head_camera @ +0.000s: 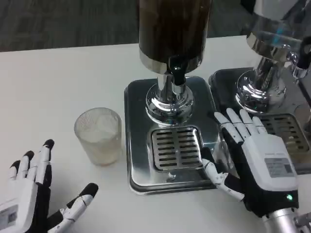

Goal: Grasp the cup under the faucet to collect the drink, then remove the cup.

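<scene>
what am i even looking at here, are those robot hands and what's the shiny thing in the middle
Yes, those are the two hands of a humanoid robot, seen from a camera on its head or chest looking down at a white table. The left hand is at the lower left, fingers spread, holding nothing. The right hand rests open at the edge of the metal tray. The shiny thing is a drink dispenser holding dark liquid, with a black faucet above a slotted drip grate. A clear cup stands on the table left of the tray, not under the faucet. A second dispenser stands at the right.
</scene>
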You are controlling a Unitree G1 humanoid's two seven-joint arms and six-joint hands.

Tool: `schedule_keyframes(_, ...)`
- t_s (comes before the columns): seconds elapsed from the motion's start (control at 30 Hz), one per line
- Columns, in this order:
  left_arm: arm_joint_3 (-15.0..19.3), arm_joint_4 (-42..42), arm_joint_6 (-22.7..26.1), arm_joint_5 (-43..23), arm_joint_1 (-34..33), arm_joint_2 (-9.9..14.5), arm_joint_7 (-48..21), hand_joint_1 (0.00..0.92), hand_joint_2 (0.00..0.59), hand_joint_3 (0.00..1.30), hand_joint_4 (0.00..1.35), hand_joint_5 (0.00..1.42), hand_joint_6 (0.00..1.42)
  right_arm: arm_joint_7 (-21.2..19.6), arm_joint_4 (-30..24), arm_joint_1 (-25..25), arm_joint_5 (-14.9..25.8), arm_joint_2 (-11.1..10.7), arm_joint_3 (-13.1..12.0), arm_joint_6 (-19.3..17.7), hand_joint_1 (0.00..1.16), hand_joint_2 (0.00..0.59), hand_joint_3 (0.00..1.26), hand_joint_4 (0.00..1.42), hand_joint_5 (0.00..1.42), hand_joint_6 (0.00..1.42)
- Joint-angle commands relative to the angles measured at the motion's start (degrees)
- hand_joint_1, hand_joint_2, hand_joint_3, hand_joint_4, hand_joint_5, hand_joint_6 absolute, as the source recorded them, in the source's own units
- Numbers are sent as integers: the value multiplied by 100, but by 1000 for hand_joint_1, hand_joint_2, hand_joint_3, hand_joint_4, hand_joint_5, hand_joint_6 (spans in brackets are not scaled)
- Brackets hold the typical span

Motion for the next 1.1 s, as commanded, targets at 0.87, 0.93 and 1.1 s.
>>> schedule_keyframes(0.87, 724, 1309, -1218, -1330, -1414, 617, -256, 0, 0, 0, 0, 0, 0, -137, -249, 142, -213, 450, 199, 455, 249, 455, 158, 74, 37, 47)
schedule_keyframes(0.93, 673, 1538, -1274, -1398, -1522, 597, -294, 0, 0, 0, 0, 0, 0, -104, -254, 130, -191, 416, 171, 439, 249, 455, 158, 74, 37, 47)
schedule_keyframes(1.1, 525, 2233, -1484, -1529, -1858, 528, -346, 0, 0, 0, 0, 0, 0, -30, -285, 97, -173, 353, 128, 431, 249, 453, 158, 74, 37, 47)
